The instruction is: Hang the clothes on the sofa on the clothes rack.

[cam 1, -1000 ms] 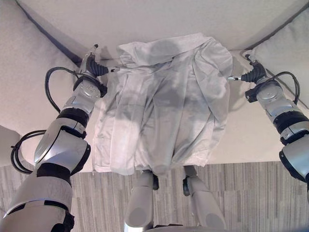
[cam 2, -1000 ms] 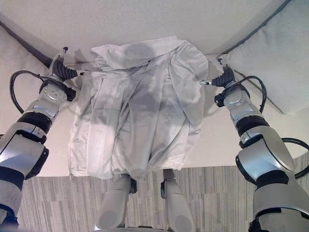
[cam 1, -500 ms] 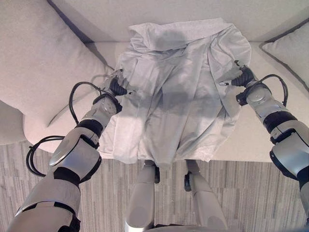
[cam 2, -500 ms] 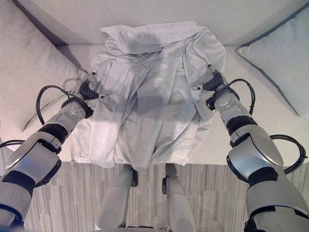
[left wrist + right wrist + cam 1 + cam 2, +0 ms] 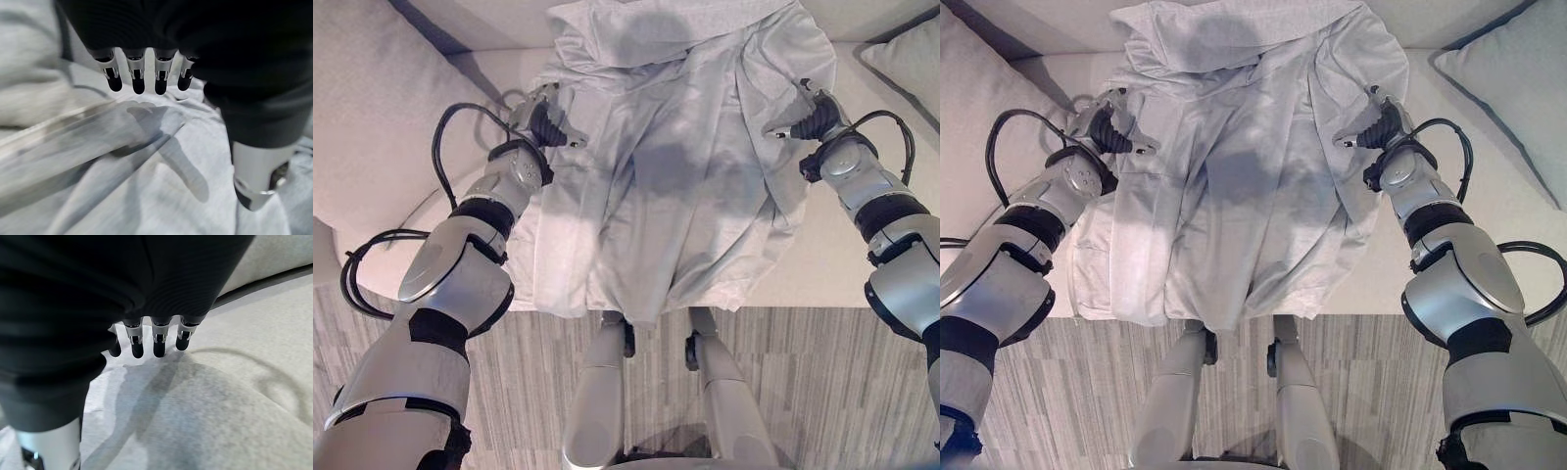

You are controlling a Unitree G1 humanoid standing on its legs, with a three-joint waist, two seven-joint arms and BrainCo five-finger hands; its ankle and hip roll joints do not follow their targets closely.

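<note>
Crumpled pale grey cloth garment (image 5: 675,166): spread over the seat of the light beige fabric sofa (image 5: 842,274), its lower hem draped over the seat's front edge, its top bunched against the backrest.

Left hand (image 5: 544,117): at the garment's left edge, above the cloth; fingers (image 5: 138,78) straight, thumb apart, holding nothing.

Right hand (image 5: 1383,122): at the garment's right edge; fingers (image 5: 159,340) straight, just over the cloth, holding nothing.

Grey square cushions (image 5: 1518,108): 1 at each end of the sofa.
</note>
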